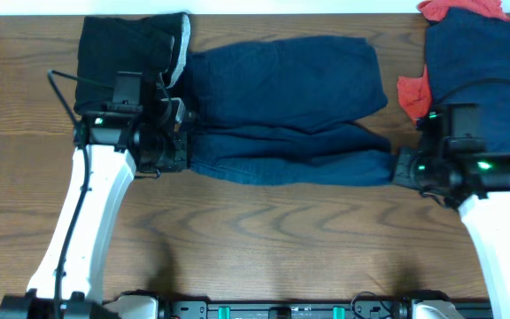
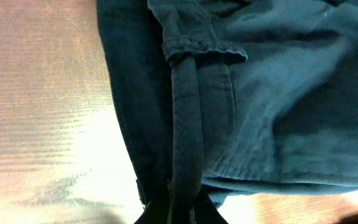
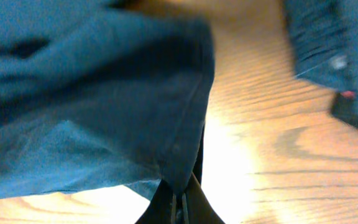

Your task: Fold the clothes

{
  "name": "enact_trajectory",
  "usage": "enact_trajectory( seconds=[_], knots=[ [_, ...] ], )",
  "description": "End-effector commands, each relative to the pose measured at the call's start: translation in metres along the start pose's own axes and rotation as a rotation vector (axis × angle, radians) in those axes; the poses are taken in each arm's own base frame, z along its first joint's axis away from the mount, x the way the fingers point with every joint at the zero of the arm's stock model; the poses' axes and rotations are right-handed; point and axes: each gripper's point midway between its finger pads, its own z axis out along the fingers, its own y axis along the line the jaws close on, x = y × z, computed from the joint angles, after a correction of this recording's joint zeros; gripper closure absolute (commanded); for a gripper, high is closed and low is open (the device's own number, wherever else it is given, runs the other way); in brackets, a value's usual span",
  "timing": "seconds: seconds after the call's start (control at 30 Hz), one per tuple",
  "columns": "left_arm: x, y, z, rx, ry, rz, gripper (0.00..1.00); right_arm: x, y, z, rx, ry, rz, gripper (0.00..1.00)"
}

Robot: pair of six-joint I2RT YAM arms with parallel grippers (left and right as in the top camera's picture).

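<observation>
1. Navy shorts (image 1: 282, 106) lie across the middle of the bench (image 1: 264, 248), with the near edge held up in the air by both claws. The waist end points toward the left arm and both legs run out toward the right arm. The legs sit side by side, and the near one is a bit rumpled.
2. Left claw (image 1: 182, 146) is closed and pinching the shorts at the near corner of the waist end. In the wrist view a narrow ridge of cloth runs straight down into the closed jaws.
3. Right claw (image 1: 398, 168) is closed on the hem of the near leg, at the end of the shorts opposite the waist. In the wrist view the hem edge is caught between the jaws, with cloth draping away from it.
4. Other clothes:
   - A black piece with grey band (image 1: 127, 44) lies at the far corner of the shorts' waist end, touching it.
   - A second navy piece (image 1: 485, 62) lies past the shorts' leg ends, with red-orange cloth (image 1: 412, 93) poking out from under it. It sits just beside the shorts; I can't tell if they touch.
5. My read on the step: this is the start of the first fold. Both ends of the shorts' near edge are gripped and nothing is folded over yet.
6. What the next move probably calls for:
   - Keep both claws up together, level, keeping the edge taut between them.
   - Carry the near leg across onto the far leg.
   - Line up the edges before letting go.
7. Risks as I see them:
   - The left pinch looks thin, so the waist could slip out under tension.
   - Uneven lift would skew the fold.
   - The black piece could get dragged along with the waist end.
</observation>
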Motion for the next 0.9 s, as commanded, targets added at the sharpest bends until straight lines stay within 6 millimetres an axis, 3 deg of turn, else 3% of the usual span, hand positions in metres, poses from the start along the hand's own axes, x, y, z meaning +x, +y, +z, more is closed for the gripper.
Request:
enact_trajectory(
  seconds=[0.0,0.23,0.43,0.63,0.87],
  knots=[
    [0.005,-0.002,-0.014,-0.004,-0.026,-0.008,0.94,-0.019,-0.008,-0.035,-0.002,-0.111,-0.022,0.99],
    [0.026,-0.010,-0.037,0.002,-0.037,-0.008,0.94,-0.019,-0.013,-0.088,-0.011,-0.233,-0.026,0.99],
    [0.042,-0.026,-0.063,0.025,-0.103,0.025,0.94,-0.002,-0.014,-0.111,-0.012,-0.250,-0.042,0.99],
    [0.048,-0.033,-0.080,0.041,-0.168,0.057,0.94,-0.001,-0.015,-0.119,-0.005,-0.279,-0.056,0.99],
    [0.029,-0.024,-0.075,-0.019,-0.207,0.056,0.94,-0.038,-0.010,-0.102,-0.011,-0.309,-0.066,0.99]
  ],
)
